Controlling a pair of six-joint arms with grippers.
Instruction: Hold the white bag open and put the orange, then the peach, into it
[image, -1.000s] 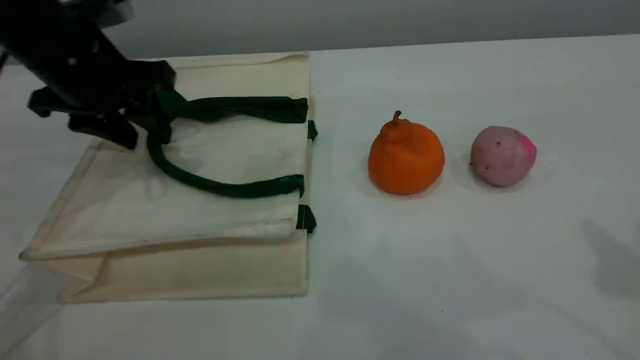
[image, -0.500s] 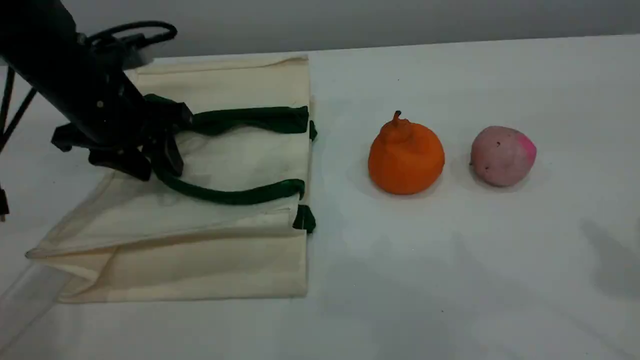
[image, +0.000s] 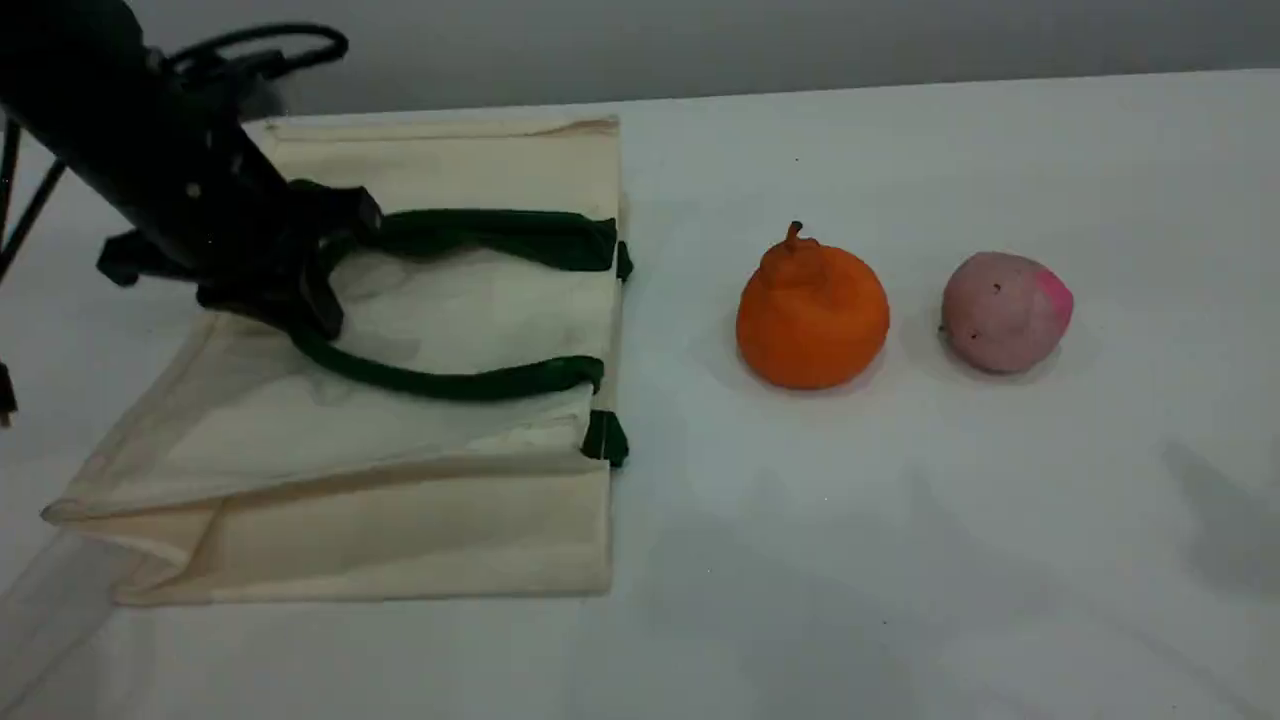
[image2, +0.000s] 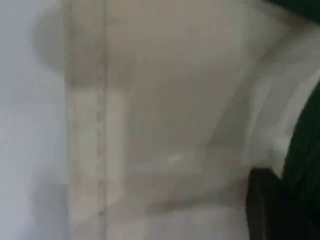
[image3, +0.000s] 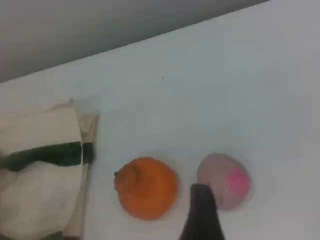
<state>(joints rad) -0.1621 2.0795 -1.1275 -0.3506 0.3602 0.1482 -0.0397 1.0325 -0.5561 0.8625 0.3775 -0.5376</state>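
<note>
White bag (image: 400, 440) first, the biggest thing on the table (image: 900, 560): a cream canvas tote lying flat on its side at the left, folded along its gusset, with its mouth facing right toward the fruit. Its cloth looks soft and creased, the seams stiff at the edges. The upper dark green strap handle (image: 450, 383) loops across the top panel, a flat woven band. The left end effector (image: 300, 275), black and angular, sits at the far bend of that loop and is clamped shut on the strap; in the left wrist view a dark fingertip lies right against green fabric. Gripping there makes sense, I judge, because raising the strap should pull the upper panel away from the lower one and open the mouth, which is not yet open.

To the right of the bag, apart from it, stands the orange (image: 812, 318), round with a bumpy neck and a small stem nub, its skin matte and dimpled. Just beyond it rests the peach (image: 1005, 311), slightly smaller, dull pink with a bright pink patch and dark specks. Both sit untouched in a row, within the right arm's reach. The right end effector (image3: 202, 220) is out of the scene view, its jaws closed and holding nothing.
</note>
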